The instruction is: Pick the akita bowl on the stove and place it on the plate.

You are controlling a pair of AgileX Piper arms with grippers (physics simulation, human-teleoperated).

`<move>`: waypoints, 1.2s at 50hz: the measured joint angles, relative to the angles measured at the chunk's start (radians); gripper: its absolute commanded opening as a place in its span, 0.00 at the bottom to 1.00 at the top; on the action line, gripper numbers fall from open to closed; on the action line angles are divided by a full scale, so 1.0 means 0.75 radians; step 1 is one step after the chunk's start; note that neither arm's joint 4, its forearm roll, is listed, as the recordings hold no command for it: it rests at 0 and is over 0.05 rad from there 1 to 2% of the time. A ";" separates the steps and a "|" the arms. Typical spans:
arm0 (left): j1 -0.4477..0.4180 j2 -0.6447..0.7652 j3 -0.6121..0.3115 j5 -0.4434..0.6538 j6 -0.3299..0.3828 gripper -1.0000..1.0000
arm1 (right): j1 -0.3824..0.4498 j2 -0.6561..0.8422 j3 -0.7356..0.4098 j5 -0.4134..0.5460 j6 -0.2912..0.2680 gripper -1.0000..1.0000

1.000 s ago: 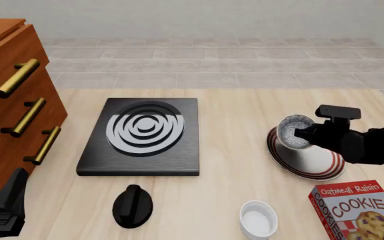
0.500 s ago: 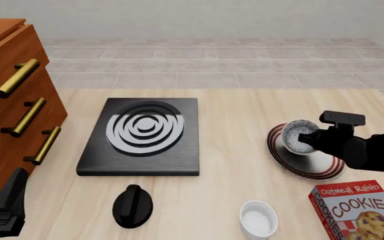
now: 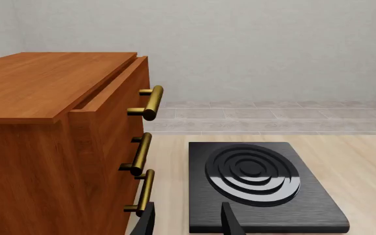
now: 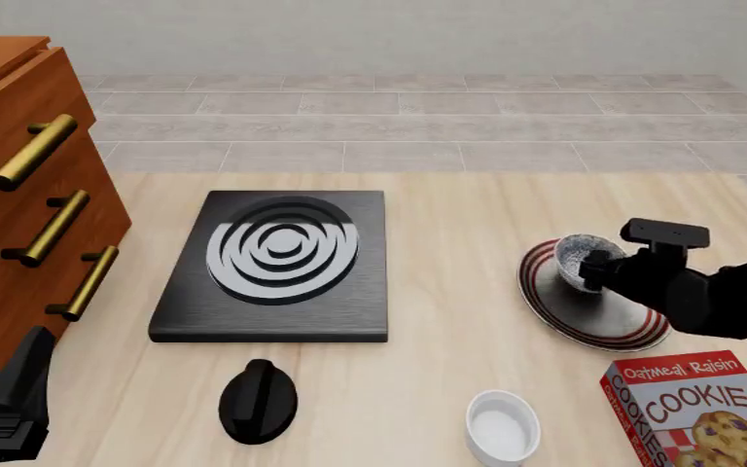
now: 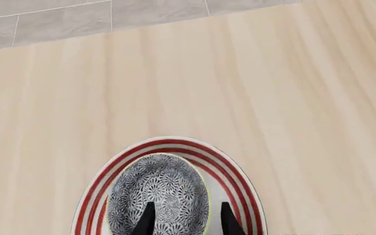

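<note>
Right gripper [image 4: 591, 269] is open around the rim of one akita bowl [image 4: 574, 261] (speckled interior). The bowl sits on one round, red-ringed plate [image 4: 614, 321]. Left gripper [image 3: 186, 220]: fingers parted, empty.

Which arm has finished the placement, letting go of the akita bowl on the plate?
Right. The right gripper has let go of the akita bowl on the plate. The left gripper sits by the drawers, far off.

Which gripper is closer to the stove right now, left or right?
Left. The left gripper sits just off the stove's near-left corner, while the right gripper is across the table at the akita bowl on the plate.
</note>
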 measured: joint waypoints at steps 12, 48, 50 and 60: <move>0.000 0.000 0.000 0.000 0.000 1.00 | 0.004 -0.144 0.052 -0.008 -0.018 1.00; 0.000 0.000 0.000 0.000 0.000 1.00 | 0.061 -0.741 0.321 -0.050 -0.210 1.00; 0.000 0.000 0.000 0.000 0.000 1.00 | 0.066 -0.784 0.344 -0.064 -0.219 1.00; 0.000 0.000 0.000 0.000 0.000 1.00 | 0.064 -0.973 0.453 -0.136 -0.260 1.00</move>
